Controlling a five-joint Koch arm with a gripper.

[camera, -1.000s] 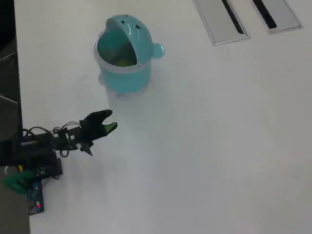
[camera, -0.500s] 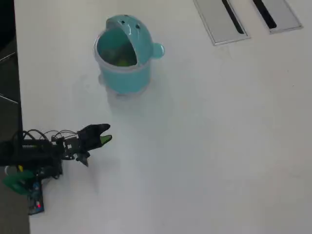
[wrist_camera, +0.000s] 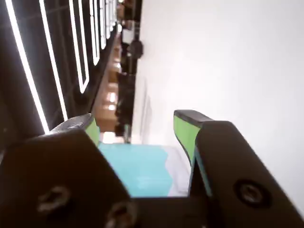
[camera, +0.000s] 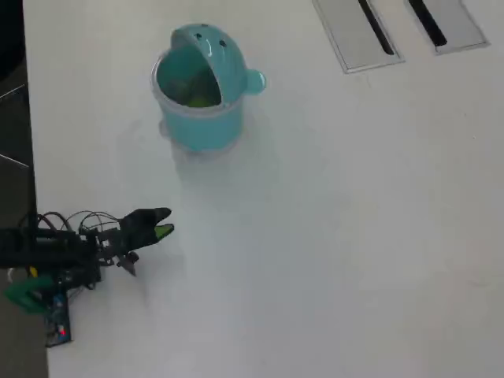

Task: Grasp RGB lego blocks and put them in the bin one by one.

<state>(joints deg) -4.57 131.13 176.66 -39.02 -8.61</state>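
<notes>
The teal bin (camera: 206, 120) stands upright at the upper left of the white table, its domed lid swung back. Inside its opening a yellow-green lego block (camera: 199, 100) shows dimly. No other lego block is visible anywhere on the table. My gripper (camera: 161, 226) hovers low near the table's left edge, well below the bin in the overhead view and pointing right. In the wrist view the gripper (wrist_camera: 137, 124) is open. Its green pads (wrist_camera: 184, 135) stand apart with nothing held, and the bin (wrist_camera: 137, 168) shows as a blurred teal shape between them.
Two flat grey slotted panels (camera: 358, 35) (camera: 441, 22) lie at the top right. The arm's base and wiring (camera: 47, 256) sit at the table's left edge (camera: 28, 157), with dark floor beyond it.
The gripper has drawn back down and to the left, farther from the bin. The bin has not moved.
</notes>
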